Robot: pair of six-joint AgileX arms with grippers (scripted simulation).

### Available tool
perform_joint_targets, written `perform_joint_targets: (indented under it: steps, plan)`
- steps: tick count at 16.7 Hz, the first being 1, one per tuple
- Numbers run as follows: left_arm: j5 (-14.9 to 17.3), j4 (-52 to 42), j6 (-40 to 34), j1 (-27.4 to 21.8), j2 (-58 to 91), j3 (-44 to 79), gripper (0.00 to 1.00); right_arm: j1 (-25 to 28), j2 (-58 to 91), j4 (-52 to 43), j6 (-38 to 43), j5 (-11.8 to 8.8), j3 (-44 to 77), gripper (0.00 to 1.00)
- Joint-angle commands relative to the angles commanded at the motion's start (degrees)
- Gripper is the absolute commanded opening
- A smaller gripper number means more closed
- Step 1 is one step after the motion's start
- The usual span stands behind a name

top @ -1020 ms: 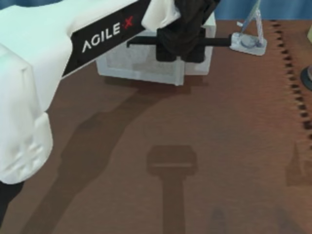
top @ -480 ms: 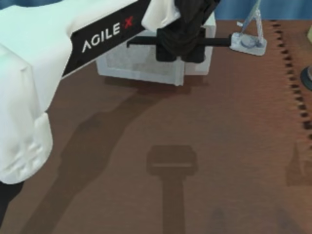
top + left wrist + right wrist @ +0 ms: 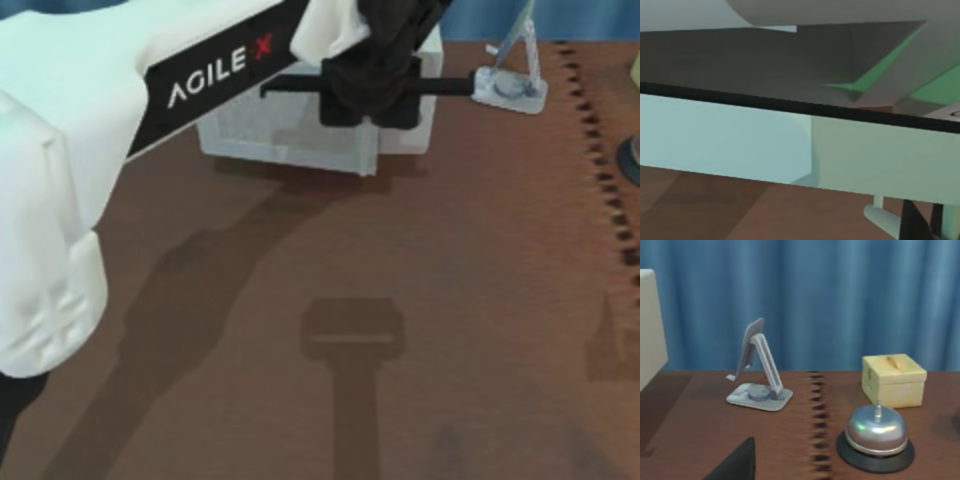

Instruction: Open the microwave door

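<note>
Top view: the left arm [image 3: 150,110] is reaching across the bench [image 3: 450,300] to the microwave [image 3: 300,135] at the far centre-left. The left claw [image 3: 370,105] is hanging dark over the right end of the microwave door [image 3: 290,130], by the handle; can't tell how wide its fingers are. A grey stand [image 3: 512,85] is sitting just right of the microwave.

Left wrist view: a pale blue-green panel is crossing it, too near to sort out, with brown bench and dark fingertips below.

Right wrist view: the right arm is looking at the stand, a silver bell [image 3: 876,432] and a yellow box [image 3: 894,379], well apart from the microwave.
</note>
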Motion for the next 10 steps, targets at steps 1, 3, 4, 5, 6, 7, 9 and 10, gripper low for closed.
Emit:
perform_joint_targets:
  steps: [1, 3, 4, 5, 6, 7, 9, 10]
  plan:
    - [0.0, 0.4, 0.4, 0.0, -0.5, -0.7, 0.00, 0.0, 0.0, 0.0, 0.0, 0.0, 0.0, 1.00]
    - [0.4, 1.8, 1.9, 0.2, -2.1, -3.2, 0.00, 0.0, 0.0, 0.0, 0.0, 0.0, 0.0, 1.00]
    - [0.7, 2.5, 2.7, 0.3, -3.0, -4.8, 0.00, 0.0, 0.0, 0.0, 0.0, 0.0, 0.0, 1.00]
    - [1.1, 3.3, 3.5, 0.4, -3.9, -6.3, 0.00, 0.0, 0.0, 0.0, 0.0, 0.0, 0.0, 1.00]
    - [1.4, 4.0, 4.2, 0.5, -4.7, -7.7, 0.00, 0.0, 0.0, 0.0, 0.0, 0.0, 0.0, 1.00]
    - [1.7, 4.5, 4.7, 0.6, -5.3, -8.7, 0.00, 0.0, 0.0, 0.0, 0.0, 0.0, 0.0, 1.00]
    - [1.9, 4.9, 5.1, 0.6, -5.7, -9.3, 0.00, 0.0, 0.0, 0.0, 0.0, 0.0, 0.0, 1.00]
    - [1.9, 4.9, 5.1, 0.6, -5.7, -9.3, 0.00, 0.0, 0.0, 0.0, 0.0, 0.0, 0.0, 1.00]
